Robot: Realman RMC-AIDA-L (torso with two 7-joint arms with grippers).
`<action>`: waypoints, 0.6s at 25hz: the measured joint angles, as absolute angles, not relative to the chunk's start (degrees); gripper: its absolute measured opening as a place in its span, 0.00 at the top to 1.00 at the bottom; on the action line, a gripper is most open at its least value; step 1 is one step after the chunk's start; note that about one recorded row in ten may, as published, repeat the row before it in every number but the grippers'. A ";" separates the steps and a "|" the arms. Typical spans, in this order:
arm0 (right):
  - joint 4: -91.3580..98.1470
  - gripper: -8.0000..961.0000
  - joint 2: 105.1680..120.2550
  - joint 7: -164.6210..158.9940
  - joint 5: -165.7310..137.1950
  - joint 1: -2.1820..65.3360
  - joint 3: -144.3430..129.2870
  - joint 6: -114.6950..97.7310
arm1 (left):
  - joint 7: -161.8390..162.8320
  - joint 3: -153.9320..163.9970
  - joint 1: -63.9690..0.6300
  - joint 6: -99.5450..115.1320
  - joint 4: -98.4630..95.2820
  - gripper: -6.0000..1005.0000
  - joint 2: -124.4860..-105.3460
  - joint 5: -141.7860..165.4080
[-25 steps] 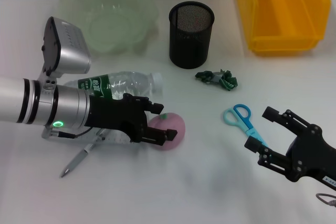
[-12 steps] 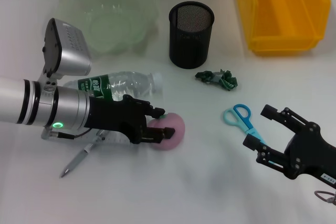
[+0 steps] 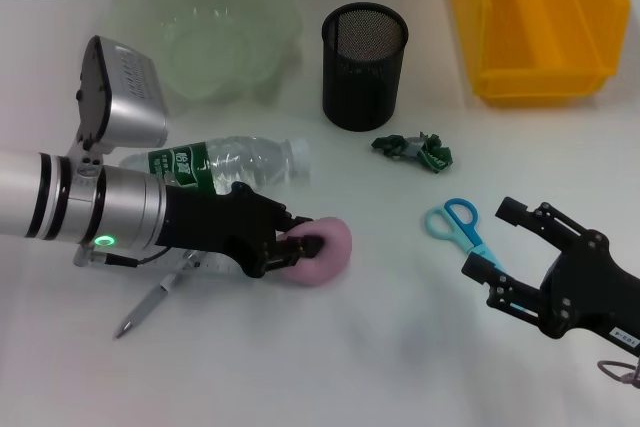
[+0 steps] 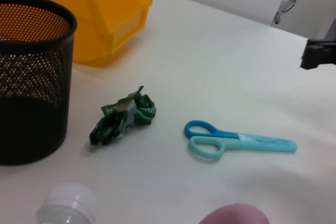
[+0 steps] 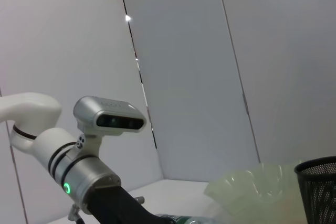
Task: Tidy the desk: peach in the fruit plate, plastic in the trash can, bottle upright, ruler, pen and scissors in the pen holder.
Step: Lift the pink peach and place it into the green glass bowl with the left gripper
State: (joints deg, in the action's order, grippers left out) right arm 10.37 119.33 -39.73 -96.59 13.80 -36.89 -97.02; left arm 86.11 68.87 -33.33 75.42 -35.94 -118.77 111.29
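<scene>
The yellow bin (image 3: 535,22) stands at the far right of the desk, the pale green fruit plate (image 3: 210,32) at the far left, the black mesh pen holder (image 3: 365,65) between them. Near the plate, the clear bottle (image 3: 225,162) lies on its side. The left gripper (image 3: 300,245) pinches the pink peach (image 3: 325,250) just beside that bottle. The right gripper (image 3: 510,247) hangs spread open over the blue scissors (image 3: 460,227). The green wrapper (image 3: 413,150) lies between holder and scissors, and the pen (image 3: 150,304) under the left arm.
</scene>
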 joint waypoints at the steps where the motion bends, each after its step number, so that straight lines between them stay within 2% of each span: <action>1: 10.37 0.15 119.33 -39.73 -96.59 13.80 -36.89 -97.02 | 86.11 68.87 -33.33 75.42 -35.94 0.76 -118.77 111.29; 9: 9.60 0.15 119.36 -39.73 -96.59 14.49 -36.73 -96.67 | 87.82 63.54 -30.93 80.45 -42.48 0.79 -118.51 104.31; 15: 8.75 0.15 119.39 -39.32 -96.59 15.46 -36.74 -96.73 | 85.85 57.54 -31.03 75.36 -43.81 0.84 -118.52 97.62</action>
State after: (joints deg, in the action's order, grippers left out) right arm 8.75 119.39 -39.33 -96.59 15.46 -36.74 -96.73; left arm 85.85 57.54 -31.03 75.36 -43.81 -118.52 97.62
